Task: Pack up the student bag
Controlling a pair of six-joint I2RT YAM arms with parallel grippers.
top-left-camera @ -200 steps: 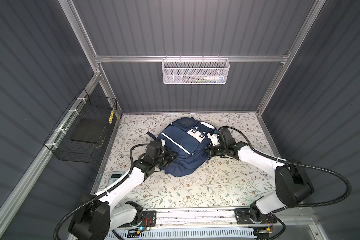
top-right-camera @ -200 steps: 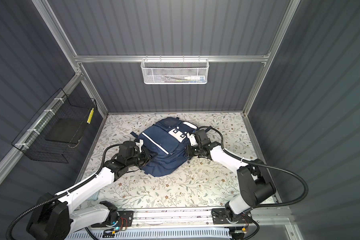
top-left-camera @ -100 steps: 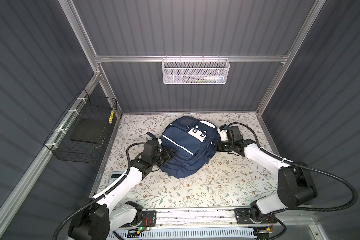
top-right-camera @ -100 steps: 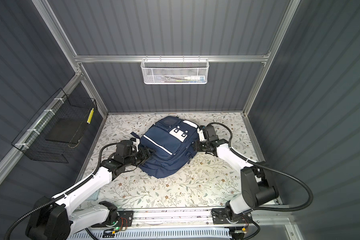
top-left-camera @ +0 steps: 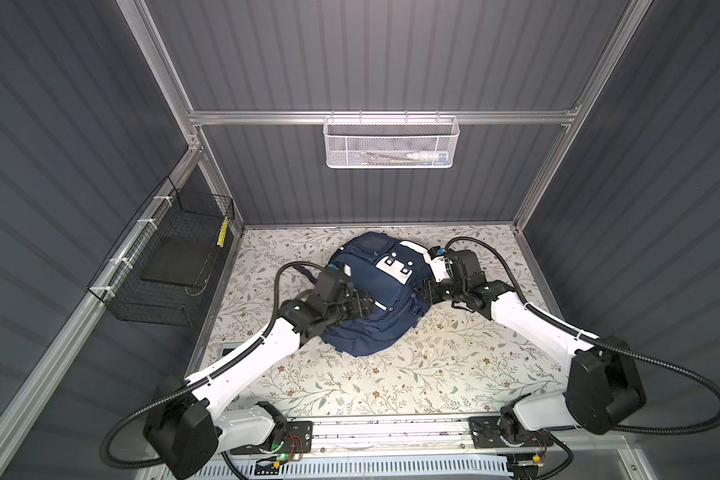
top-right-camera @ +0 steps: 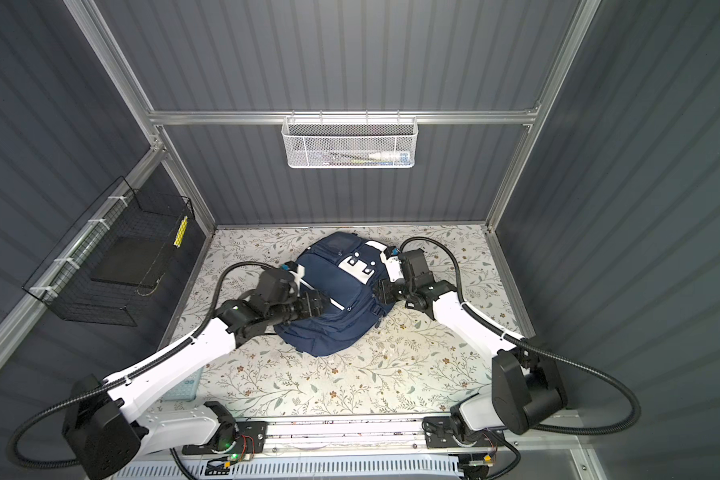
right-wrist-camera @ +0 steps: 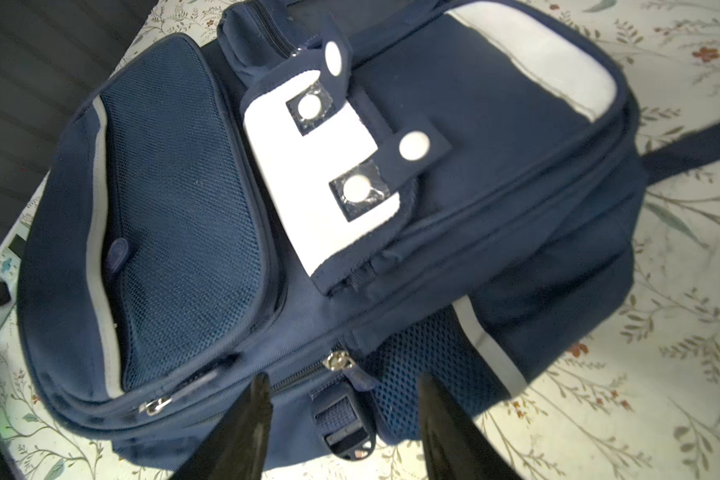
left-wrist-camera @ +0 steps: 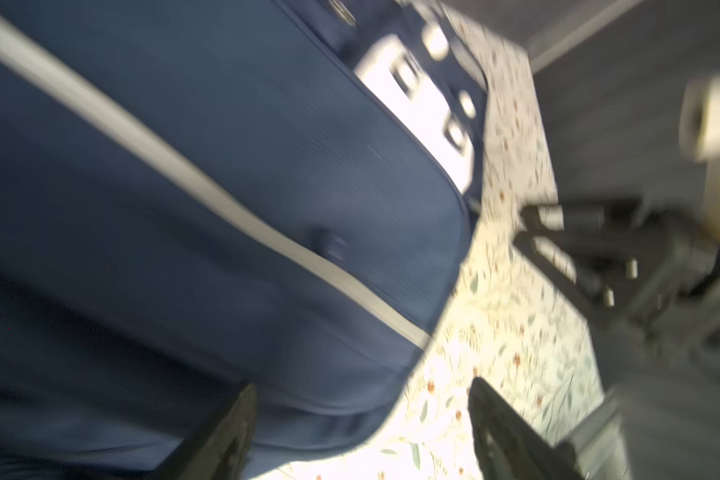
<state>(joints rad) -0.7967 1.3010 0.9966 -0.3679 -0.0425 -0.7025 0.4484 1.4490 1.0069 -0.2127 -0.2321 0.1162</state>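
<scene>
The student bag (top-left-camera: 385,291) (top-right-camera: 341,299), navy with white patches and a white stripe, lies front side up in the middle of the floral table. My left gripper (top-left-camera: 366,305) (top-right-camera: 320,306) is at its left side. In the blurred left wrist view that gripper (left-wrist-camera: 362,395) is open, with a rounded edge of the bag (left-wrist-camera: 225,187) in the gap between its fingers. My right gripper (top-left-camera: 427,292) (top-right-camera: 381,291) is at the bag's right side. It stands open (right-wrist-camera: 344,386) over a strap buckle (right-wrist-camera: 344,422) and a zip pull (right-wrist-camera: 337,360), gripping neither.
A white mesh basket (top-left-camera: 391,143) with pens hangs on the back wall. A black wire basket (top-left-camera: 171,266) is fixed to the left wall. A pale flat device (top-right-camera: 184,384) lies under my left arm. Bare floral tablecloth (top-left-camera: 391,374) lies in front of the bag.
Both grippers have gone from shut to open and let go of the bag. The bag has stayed in about the same place, and the right gripper has risen a little at its side.
</scene>
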